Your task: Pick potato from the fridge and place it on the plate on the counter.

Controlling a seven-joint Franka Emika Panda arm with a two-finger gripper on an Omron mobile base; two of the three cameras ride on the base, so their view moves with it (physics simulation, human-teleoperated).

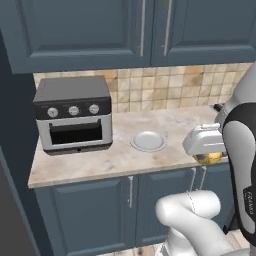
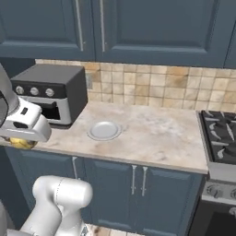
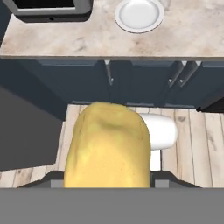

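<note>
Claw: I am seeing the claw [image 1: 209,156] clenched on the potato [image 3: 108,146], which bulges yellow below the white hand.
Potato position: it is hanging in the air in front of the surface's [image 1: 115,160] front edge, over the wooden floor [image 3: 201,135], not yet above the stone.
Plate: the plate [image 1: 148,140] is sitting bare on the surface, beside the toaster oven [image 1: 74,115] and well apart from the potato.
Drop risk: I am judging that a slip now would send the potato to the floor.
Collision risk: the potato is riding near the surface's height, so moving forward too low could knock it against the edge.
Placement risk: the plate is small, and releasing off-centre could let the potato roll off.
</note>
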